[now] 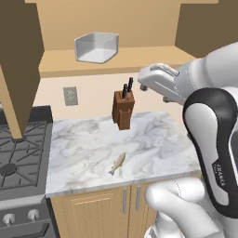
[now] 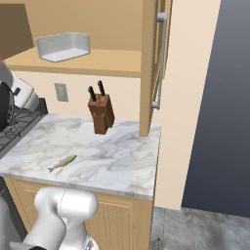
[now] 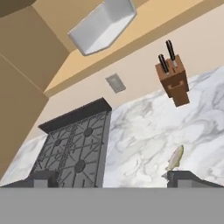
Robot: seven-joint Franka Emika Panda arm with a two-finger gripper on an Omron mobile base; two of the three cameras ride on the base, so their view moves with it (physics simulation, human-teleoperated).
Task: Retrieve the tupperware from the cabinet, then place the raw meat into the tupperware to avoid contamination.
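The cabinet [image 1: 139,58] stands with both doors swung open, and its right door [image 2: 155,63] shows edge-on with a silver bar handle. On the bottom shelf rests the white tupperware [image 1: 96,47] [image 2: 63,46] [image 3: 103,26], upright and empty. The raw meat, a slender fish [image 1: 117,164] [image 2: 62,163] [image 3: 175,158], lies flat near the marble counter's front edge. My gripper [image 3: 113,179] is open and empty, with its fingers far apart. It hangs in the air above the counter, to the right of the knife block and below the shelf, and points left across the counter, toward the stove and back wall.
A wooden knife block [image 1: 123,110] [image 2: 101,114] [image 3: 174,81] stands at the back of the counter [image 1: 153,135]. A black gas stove [image 1: 18,153] [image 3: 74,144] adjoins on the left. The open left door [image 1: 18,69] overhangs the stove. A wall outlet [image 1: 70,95] sits beneath the shelf.
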